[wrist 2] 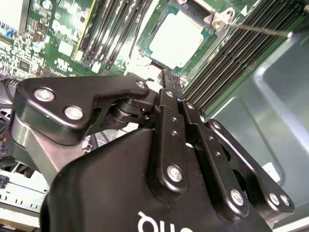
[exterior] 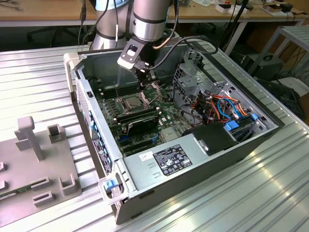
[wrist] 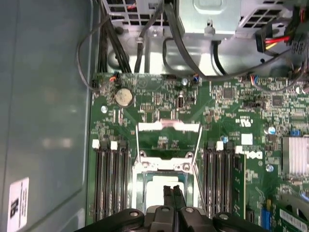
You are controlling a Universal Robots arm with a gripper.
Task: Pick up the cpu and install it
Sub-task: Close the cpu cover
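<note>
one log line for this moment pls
cpu: lying in socket | gripper: shut, over cpu, holding nothing

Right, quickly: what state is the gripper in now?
Gripper: shut, nothing held between its fingertips, just above the cpu.

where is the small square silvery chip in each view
Exterior view: silvery square cpu on the green motherboard, under the black gripper.
Second wrist view: cpu just beyond the gripper.
First wrist view: cpu partly hidden behind the gripper.
Shared landmark: black memory slots on both sides of it.
</note>
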